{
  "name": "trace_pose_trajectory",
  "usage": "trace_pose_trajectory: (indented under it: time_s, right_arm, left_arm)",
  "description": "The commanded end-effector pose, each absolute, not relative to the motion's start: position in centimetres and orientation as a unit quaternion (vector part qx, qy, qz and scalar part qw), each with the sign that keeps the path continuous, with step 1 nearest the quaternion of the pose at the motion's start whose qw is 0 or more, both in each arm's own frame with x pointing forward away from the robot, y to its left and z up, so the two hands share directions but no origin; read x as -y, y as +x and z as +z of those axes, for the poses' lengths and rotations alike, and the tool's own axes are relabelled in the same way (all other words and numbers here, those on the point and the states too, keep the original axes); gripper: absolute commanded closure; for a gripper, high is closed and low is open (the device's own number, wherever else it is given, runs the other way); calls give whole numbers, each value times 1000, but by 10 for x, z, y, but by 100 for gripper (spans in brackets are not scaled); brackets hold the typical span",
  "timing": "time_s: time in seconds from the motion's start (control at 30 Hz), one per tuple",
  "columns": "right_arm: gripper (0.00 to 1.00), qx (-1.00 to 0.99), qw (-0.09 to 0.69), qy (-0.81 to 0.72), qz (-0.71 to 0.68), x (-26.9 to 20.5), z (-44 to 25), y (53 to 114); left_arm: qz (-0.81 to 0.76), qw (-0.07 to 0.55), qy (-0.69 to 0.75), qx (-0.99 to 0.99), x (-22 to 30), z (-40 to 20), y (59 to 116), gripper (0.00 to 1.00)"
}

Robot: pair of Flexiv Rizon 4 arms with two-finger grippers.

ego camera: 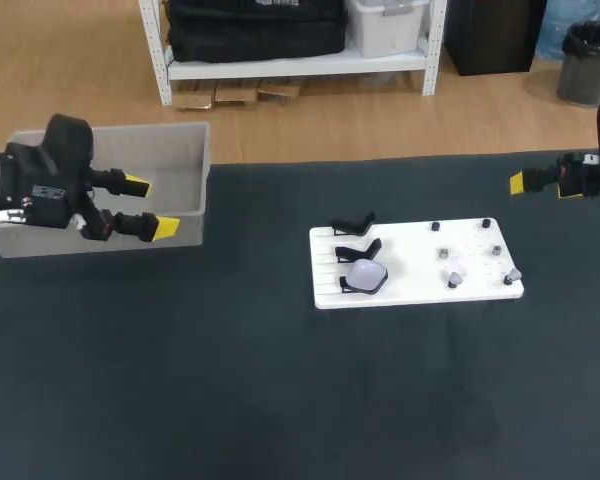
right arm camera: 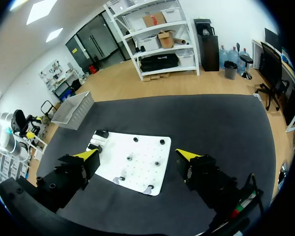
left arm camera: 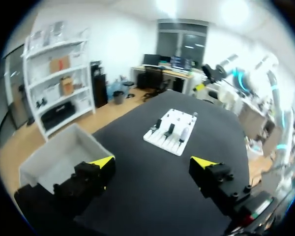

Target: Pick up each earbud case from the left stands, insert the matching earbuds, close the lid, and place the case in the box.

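A white board (ego camera: 420, 285) lies right of the table's middle. Black stands (ego camera: 355, 224) line its left side, and the nearest one holds a pale earbud case (ego camera: 366, 275). Small pegs dot its right half, two with pale earbud-like pieces (ego camera: 452, 277) near the front edge. My left gripper (ego camera: 145, 207) hangs open and empty at the grey box's (ego camera: 180, 160) front wall. In the left wrist view the gripper (left arm camera: 153, 163) faces the board (left arm camera: 163, 142), far ahead. My right gripper (ego camera: 518, 182) is at the far right, behind the board. Its own view shows it (right arm camera: 137, 156) open and empty to the right of the board (right arm camera: 137, 169).
The grey box (left arm camera: 49, 160) stands at the table's back left corner and looks empty inside. Dark table cloth (ego camera: 280, 390) spreads wide in front of the board and between board and box.
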State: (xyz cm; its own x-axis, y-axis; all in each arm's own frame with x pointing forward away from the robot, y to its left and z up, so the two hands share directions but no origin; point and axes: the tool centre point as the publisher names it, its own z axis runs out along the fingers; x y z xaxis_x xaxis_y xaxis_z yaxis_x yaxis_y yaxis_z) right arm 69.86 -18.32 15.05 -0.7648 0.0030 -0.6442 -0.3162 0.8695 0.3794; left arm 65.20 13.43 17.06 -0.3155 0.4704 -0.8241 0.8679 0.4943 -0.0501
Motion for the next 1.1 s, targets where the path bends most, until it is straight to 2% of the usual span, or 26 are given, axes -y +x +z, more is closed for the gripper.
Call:
trace_pose_trajectory:
  time_s: [0.03, 0.33, 0.73, 1.1]
  right_arm:
    - [0, -908, 331, -88, 242, 184, 150, 699]
    - [0, -908, 331, -88, 242, 184, 150, 699]
    - [0, -908, 331, -88, 242, 184, 150, 699]
    - [0, -908, 331, -88, 242, 184, 150, 699]
  left_arm:
    - [-417, 397, 557, -599, -122, 164, 646, 0]
    - [-387, 429, 517, -632, -57, 153, 644, 0]
    - [-308, 432, 558, -638, 26, 113, 633, 0]
    - [-311, 430, 550, -645, 34, 101, 634, 0]
